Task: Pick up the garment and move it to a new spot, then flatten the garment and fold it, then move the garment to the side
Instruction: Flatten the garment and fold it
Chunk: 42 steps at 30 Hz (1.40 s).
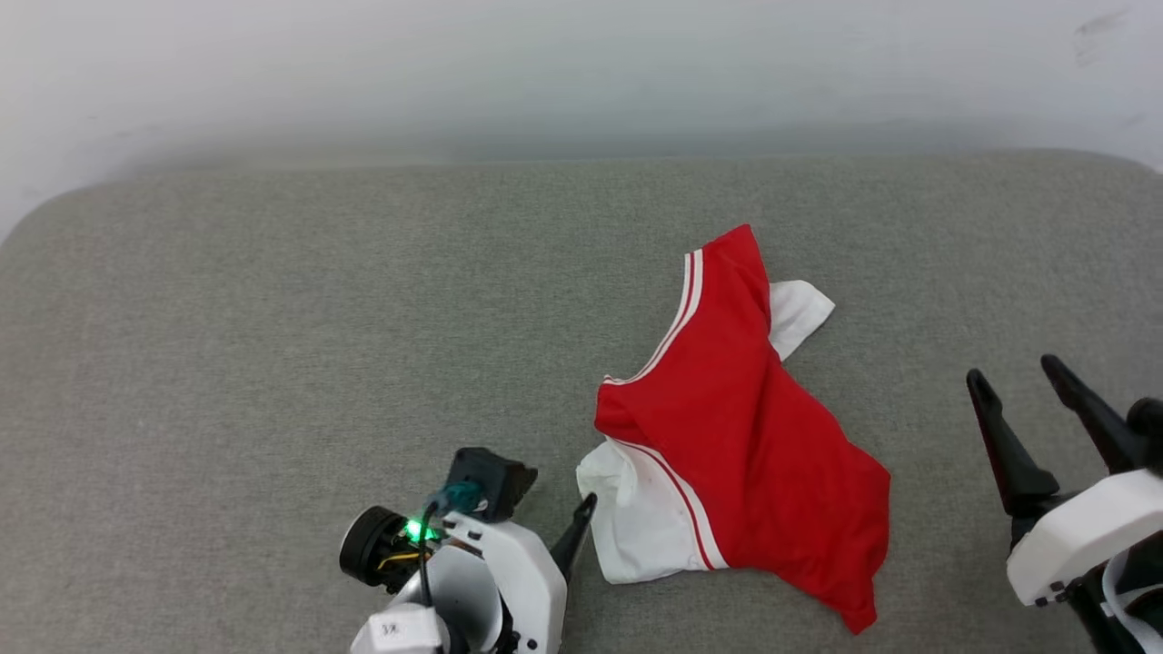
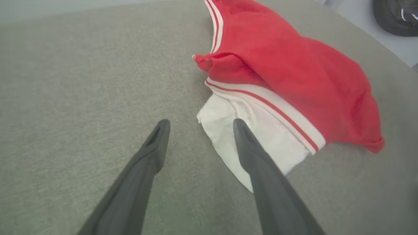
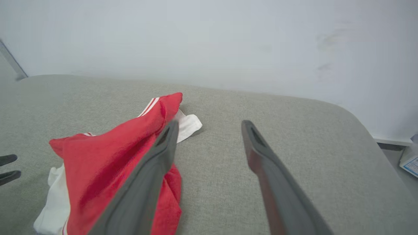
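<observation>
- Both gaped empty: left tool [image 2: 200, 122] just beside the near white sleeve [image 1: 636, 518] of the garment [image 1: 745, 427], crumpled on the grey tabletop [image 1: 273, 318]; right tool [image 1: 1011, 368] nearby.
- We judged it light and limp, best pinched at sleeve and hem.

Garment [image 1: 754, 436]: red jersey-style T-shirt with white short sleeves. Crumpled, not spread flat. It lies loose on the grey fabric worktop [image 1: 273, 318], right of centre in the head view.

The red body is bunched and folded over itself. It runs diagonally from a pointed far end to a trailing red corner at the near right. Red-and-white striped trim follows the far-left edge down to a folded red lip.

One white sleeve spills out at the near left, with a striped band where it meets the red. A second white sleeve pokes out from under the far-right side.
</observation>
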Motion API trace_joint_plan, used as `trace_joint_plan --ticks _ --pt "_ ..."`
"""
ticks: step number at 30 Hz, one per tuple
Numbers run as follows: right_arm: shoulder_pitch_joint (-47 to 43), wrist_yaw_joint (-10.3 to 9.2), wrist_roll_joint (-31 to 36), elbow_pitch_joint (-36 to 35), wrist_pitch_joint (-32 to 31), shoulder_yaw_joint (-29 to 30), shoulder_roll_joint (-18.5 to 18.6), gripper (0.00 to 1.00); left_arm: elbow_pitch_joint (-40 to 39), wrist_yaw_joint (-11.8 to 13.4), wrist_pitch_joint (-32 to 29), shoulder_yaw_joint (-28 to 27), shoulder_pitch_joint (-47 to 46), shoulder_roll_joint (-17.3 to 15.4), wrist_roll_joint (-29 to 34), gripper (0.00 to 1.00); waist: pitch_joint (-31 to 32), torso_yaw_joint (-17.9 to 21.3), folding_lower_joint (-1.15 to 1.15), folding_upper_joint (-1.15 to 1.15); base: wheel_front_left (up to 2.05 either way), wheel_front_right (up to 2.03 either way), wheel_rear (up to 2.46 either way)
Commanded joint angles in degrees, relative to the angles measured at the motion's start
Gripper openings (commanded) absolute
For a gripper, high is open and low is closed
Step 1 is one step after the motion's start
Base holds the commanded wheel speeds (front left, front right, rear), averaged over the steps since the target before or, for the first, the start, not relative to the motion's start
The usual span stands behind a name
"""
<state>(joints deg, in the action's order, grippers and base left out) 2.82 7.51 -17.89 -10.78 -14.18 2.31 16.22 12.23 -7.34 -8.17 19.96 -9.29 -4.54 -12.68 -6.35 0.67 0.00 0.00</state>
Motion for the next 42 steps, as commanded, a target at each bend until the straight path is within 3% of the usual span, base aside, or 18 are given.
trace_joint_plan --ticks 1,5,8,18,19,20,21,24,31,42 --pt "-0.9 -0.04 0.7 0.7 0.8 -0.2 -0.5 1.0 -0.1 -0.1 -4.1 1.2 -0.9 -1.0 -1.0 1.0 -1.0 1.1 0.0 0.0 0.0 0.0 0.0" --pt "-0.7 -0.04 1.7 2.1 4.0 -0.7 -2.0 1.0 -3.3 -0.1 -16.1 3.5 -5.4 -2.7 -3.8 1.0 -2.8 3.1 0.0 0.0 0.0 0.0 0.0" --pt "0.5 -0.05 2.8 2.6 6.8 -1.4 -2.7 1.0 -4.4 0.0 -21.3 4.3 -8.0 -4.3 -3.5 1.0 -4.2 4.5 0.0 0.0 0.0 0.0 0.0" --pt "2.6 -0.05 4.7 5.9 14.5 -1.8 -4.5 1.0 0.9 1.0 -24.2 5.9 -11.5 -5.3 -1.6 1.0 -7.6 7.6 0.0 0.0 0.0 0.0 0.0" --pt "2.7 -0.05 4.9 6.3 14.8 -1.8 -4.6 1.0 1.6 0.9 -24.5 6.3 -11.3 -5.4 -1.7 0.87 -7.7 7.6 0.0 0.0 0.0 0.0 0.0" --pt "2.8 -0.05 5.0 6.5 15.1 -1.7 -4.7 1.0 2.2 0.8 -24.8 6.6 -11.0 -5.5 -2.1 0.25 -7.8 7.7 0.0 0.0 0.0 0.0 0.0" --pt "2.9 -0.05 5.0 6.8 15.4 -1.6 -4.8 1.0 2.7 0.7 -25.1 7.0 -10.7 -5.7 -2.1 0.0 -7.8 7.7 0.0 0.0 0.0 0.0 0.0" --pt "3.2 -0.05 5.3 7.6 16.0 -1.5 -5.1 1.0 3.4 1.0 -24.0 7.0 -10.3 -6.3 -2.1 0.0 -7.7 7.3 0.0 0.0 0.0 0.0 0.0" --pt "2.1 -0.05 6.5 9.2 15.7 -1.3 -5.0 1.0 0.4 4.4 -18.4 3.6 -9.0 -8.2 -2.1 0.0 -4.8 4.1 0.0 0.0 0.0 0.0 0.0" --pt "1.0 -0.05 8.1 11.9 12.4 -1.7 -6.2 1.0 -5.8 11.1 -13.1 -9.1 -4.2 -15.1 -5.7 0.0 -2.3 1.3 0.0 0.0 0.0 0.0 0.0"
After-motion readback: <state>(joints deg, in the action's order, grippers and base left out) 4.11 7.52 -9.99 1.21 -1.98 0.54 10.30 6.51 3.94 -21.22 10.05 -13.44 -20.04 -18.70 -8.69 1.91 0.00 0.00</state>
